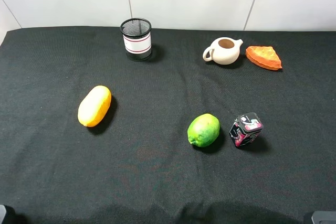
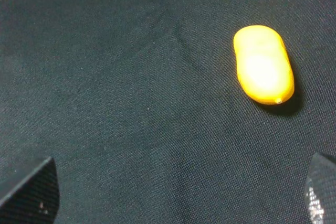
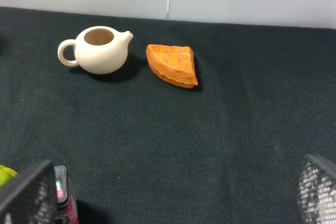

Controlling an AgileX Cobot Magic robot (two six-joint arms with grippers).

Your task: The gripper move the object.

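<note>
The green lime [image 1: 203,129] lies on the black cloth [image 1: 157,171], right of the middle; only a sliver of it shows at the edge of the right wrist view [image 3: 4,174]. My right gripper [image 3: 173,195] is open and empty, above the cloth, with the lime off to one side. My left gripper [image 2: 178,195] is open and empty above bare cloth, apart from the yellow-orange oval fruit [image 2: 263,64]. In the high view only dark bits of the arms show at the bottom corners.
The yellow-orange fruit [image 1: 94,106] lies at the left. A small black and pink tin [image 1: 247,129] stands just right of the lime. A mesh cup [image 1: 136,39], a cream teapot [image 1: 224,51] and an orange wedge [image 1: 264,57] stand at the back.
</note>
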